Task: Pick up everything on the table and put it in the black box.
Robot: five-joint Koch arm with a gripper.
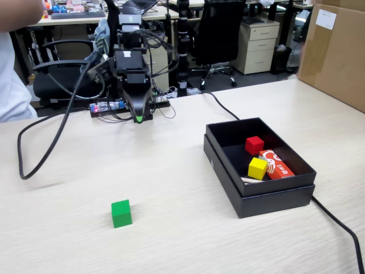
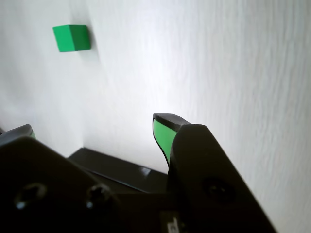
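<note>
Sitting alone on the pale wooden table (image 1: 171, 228) is 1 small green cube (image 1: 121, 213), down near the front edge in the fixed view and a bit left of the middle. Nothing touches it. In the wrist view the green cube (image 2: 71, 38) shows in the top left corner, small and far from the gripper tips. To the right of it in the fixed view, well apart, is the black box (image 1: 268, 200). It is open on top and sits inside its own lid or a second tray, a little crooked. Inside the box are 3 things that can be made out: a red cube (image 1: 254, 145) near the middle, a yellow cube (image 1: 257, 168) in front of it, and a flat red and white packet (image 1: 276, 164) just beside the yellow cube on the right. Something pale lies under the yellow cube, but it is too hidden to name. At the back of the table, far from the green cube and the box, the black arm is folded up, and its gripper (image 1: 137, 117) points down at the table. In the wrist view the gripper (image 2: 92, 128) has its 2 green tips spread wide apart, and nothing is between them. A thick black cable (image 1: 40, 160) loops over the table on the left.
</note>
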